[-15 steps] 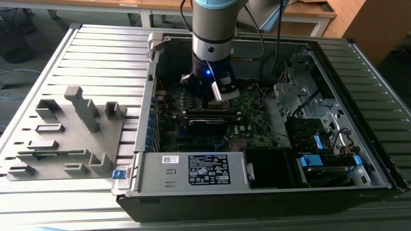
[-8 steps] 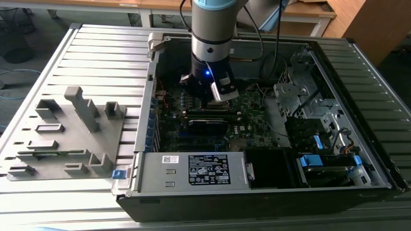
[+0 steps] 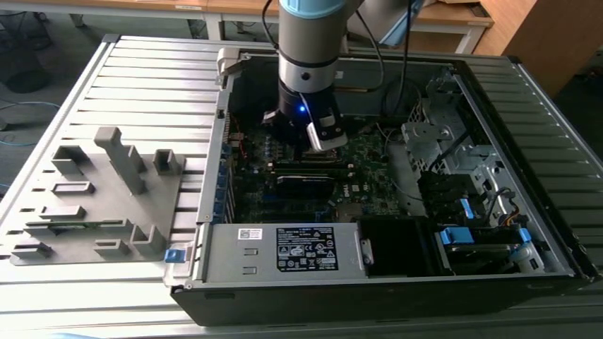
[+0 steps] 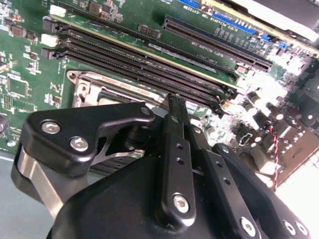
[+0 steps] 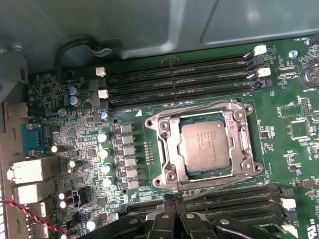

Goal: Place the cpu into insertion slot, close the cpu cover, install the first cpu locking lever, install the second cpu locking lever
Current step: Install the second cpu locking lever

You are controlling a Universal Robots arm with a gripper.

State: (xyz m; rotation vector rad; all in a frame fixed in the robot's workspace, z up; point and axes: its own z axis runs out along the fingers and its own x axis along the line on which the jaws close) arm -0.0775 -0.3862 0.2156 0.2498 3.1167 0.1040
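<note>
My claw [image 4: 175, 102] looks pinched empty above the cpu [image 5: 204, 146] & cpu cover [image 5: 172, 149] — a skewed push could slip onto the board.

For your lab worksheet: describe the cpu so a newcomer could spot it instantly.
Find the green motherboard inside the open computer case. Between its two banks of long black memory slots lies a silvery metal frame; the cpu is the flat, dull-grey square within it.

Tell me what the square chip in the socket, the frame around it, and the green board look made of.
The square grey cpu looks like dull brushed metal on top, with a soft sheen. The silvery cpu cover framing it seems to be thin stamped steel, bright and glinting at its edges. The dark green circuit board looks like lacquered fibreglass laminate, though that is only a guess.
</note>
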